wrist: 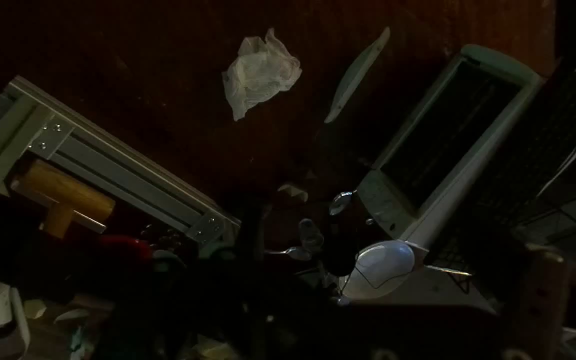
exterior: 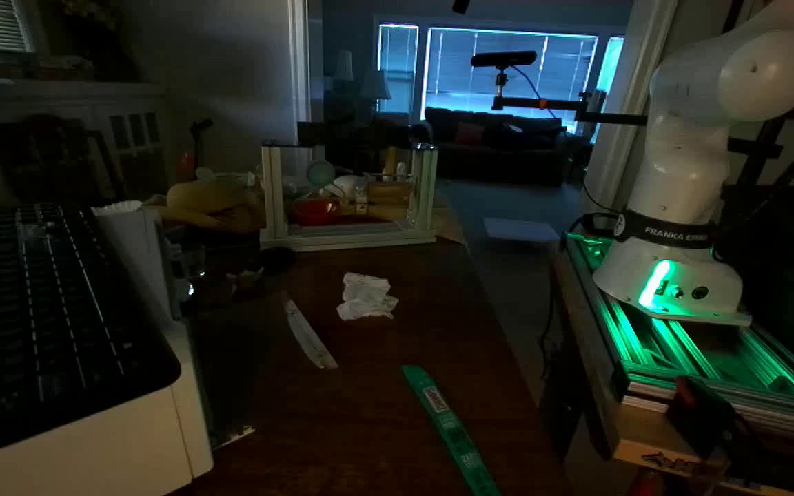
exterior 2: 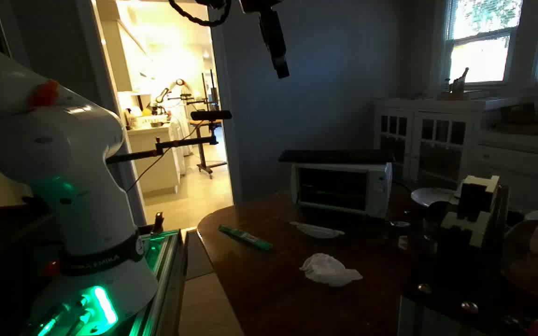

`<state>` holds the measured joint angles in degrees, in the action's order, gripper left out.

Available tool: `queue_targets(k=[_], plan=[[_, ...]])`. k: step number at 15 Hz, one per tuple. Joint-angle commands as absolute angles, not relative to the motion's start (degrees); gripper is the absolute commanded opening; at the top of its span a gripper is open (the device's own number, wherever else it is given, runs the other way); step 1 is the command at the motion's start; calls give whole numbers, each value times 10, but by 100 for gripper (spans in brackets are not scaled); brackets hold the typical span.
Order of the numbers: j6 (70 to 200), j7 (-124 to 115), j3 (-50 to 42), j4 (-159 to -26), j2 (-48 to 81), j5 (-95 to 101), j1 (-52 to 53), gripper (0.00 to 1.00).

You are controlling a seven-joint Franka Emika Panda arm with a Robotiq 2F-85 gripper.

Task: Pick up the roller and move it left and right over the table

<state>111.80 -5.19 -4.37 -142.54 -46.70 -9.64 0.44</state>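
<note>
Roller (wrist: pixel 69 194), apparently, lies well below the downward-pointing end effector (exterior 2: pixel 282 73).

On table (exterior: pixel 369 365): green strip (exterior: pixel 446 424), crumpled paper (exterior: pixel 367 297), pale frame (exterior: pixel 349 240); red bowl (exterior: pixel 313 212) apparently within.

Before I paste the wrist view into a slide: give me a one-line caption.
Dimly lit wrist view: wooden roller beside a pale frame rail, crumpled white sheet on the dark table.
</note>
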Motion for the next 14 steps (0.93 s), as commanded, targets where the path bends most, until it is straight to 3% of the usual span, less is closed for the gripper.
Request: queue_targets(k=[1,10,14], plan=[[1116,-46,-37,-1424,-466,-103,-6,100],[1116,-46,-37,-1424,-466,-103,-6,100],[1186,-109,-9,-1422,-406,-49,-65,100]])
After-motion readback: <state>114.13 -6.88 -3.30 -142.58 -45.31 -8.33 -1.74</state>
